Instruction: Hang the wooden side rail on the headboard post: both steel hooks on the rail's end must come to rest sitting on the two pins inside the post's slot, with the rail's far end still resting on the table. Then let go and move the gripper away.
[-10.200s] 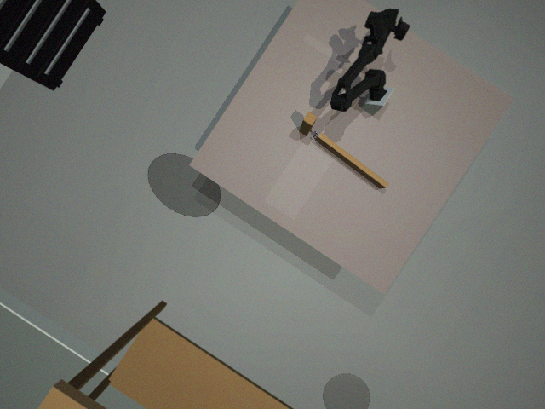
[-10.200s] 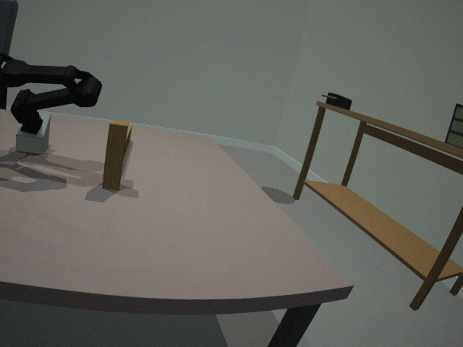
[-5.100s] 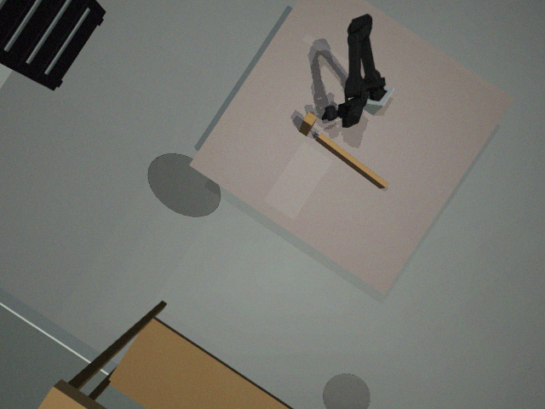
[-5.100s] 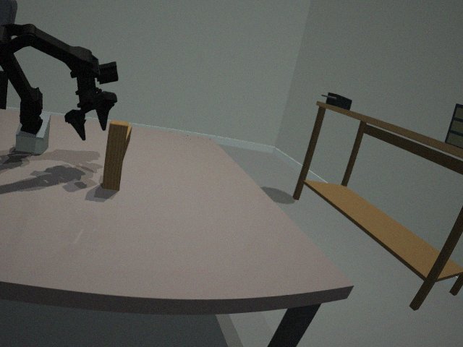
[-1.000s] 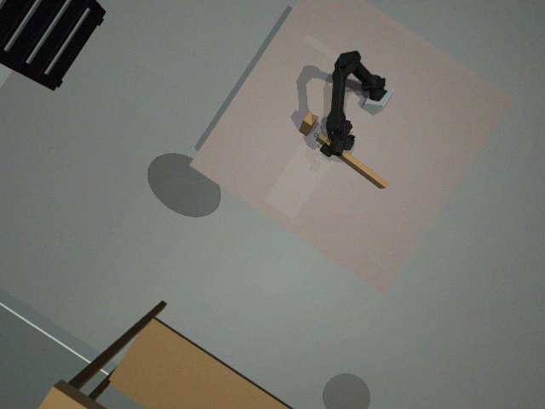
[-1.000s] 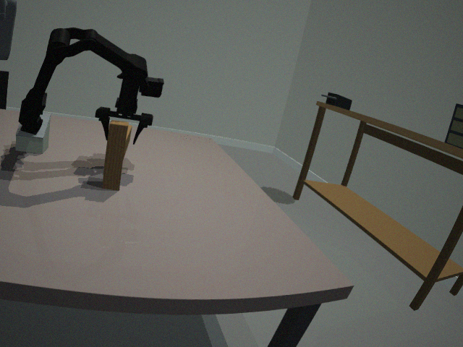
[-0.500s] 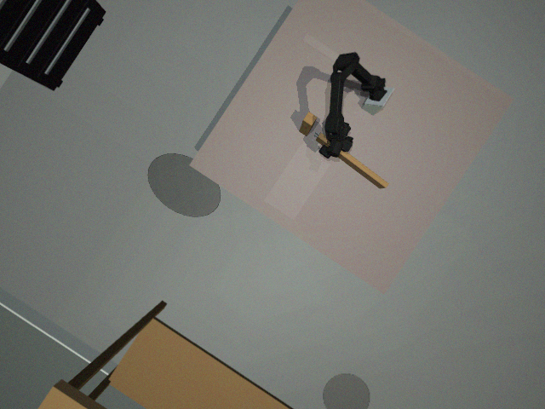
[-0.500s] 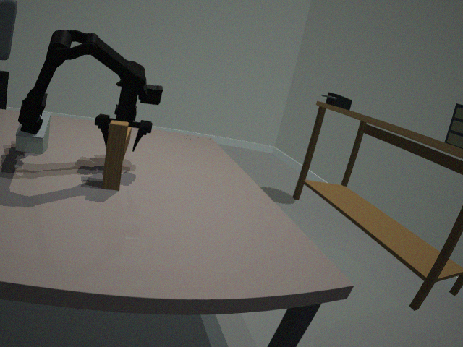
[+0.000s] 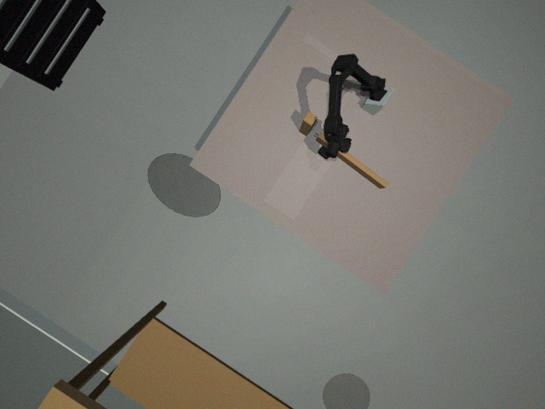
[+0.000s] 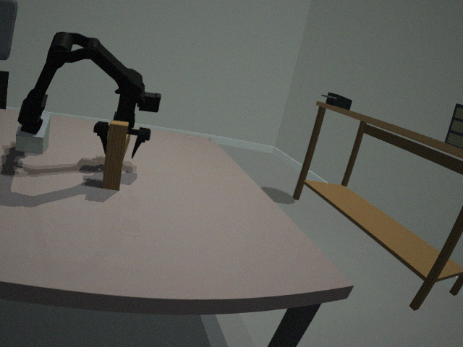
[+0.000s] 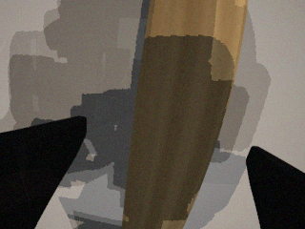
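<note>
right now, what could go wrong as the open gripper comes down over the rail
The long wooden side rail runs between the black fingers of the open gripper, nearer the right one, so closing may nudge it sideways. The grip sits close to the upright wooden headboard post, so a finger might knock it. Grasped near one end, the rail could sag or pivot.

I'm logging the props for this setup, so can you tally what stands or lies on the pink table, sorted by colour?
Tan wood: 2 (upright rectangular headboard post, long flat side rail)
Black: 1 (jointed robot arm with open claw, holding nothing)
Pale grey: 1 (square base block under the arm)
Total: 4
</note>
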`<state>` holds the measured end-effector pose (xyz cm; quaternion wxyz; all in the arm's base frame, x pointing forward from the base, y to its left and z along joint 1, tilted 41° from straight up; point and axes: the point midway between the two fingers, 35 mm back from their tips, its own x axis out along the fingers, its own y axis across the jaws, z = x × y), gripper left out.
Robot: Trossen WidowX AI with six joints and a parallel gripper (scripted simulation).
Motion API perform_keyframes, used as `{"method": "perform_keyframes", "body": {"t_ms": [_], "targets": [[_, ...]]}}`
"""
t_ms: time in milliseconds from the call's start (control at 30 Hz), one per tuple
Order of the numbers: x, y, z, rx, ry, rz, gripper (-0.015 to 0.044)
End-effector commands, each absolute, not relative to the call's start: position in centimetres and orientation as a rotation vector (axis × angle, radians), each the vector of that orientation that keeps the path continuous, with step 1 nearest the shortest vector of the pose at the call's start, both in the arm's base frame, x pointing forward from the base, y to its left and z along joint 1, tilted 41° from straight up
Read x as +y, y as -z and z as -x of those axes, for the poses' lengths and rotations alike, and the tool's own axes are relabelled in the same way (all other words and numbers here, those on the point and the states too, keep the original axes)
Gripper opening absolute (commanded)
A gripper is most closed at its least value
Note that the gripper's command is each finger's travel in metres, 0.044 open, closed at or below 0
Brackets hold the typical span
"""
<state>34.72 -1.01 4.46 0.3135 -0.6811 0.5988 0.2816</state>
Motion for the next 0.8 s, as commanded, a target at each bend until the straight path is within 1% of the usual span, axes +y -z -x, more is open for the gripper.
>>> {"method": "perform_keyframes", "body": {"t_ms": [0,300,700,767], "targets": [[-1.54,-3.99,-34.7,1.585,-0.742,1.799,0.044],[-2.34,-3.14,-34.73,1.586,-0.741,1.8,0.044],[-2.34,-3.14,-34.73,1.586,-0.741,1.8,0.0125],[-2.34,-3.14,-34.73,1.586,-0.741,1.8,0.0112]]}}
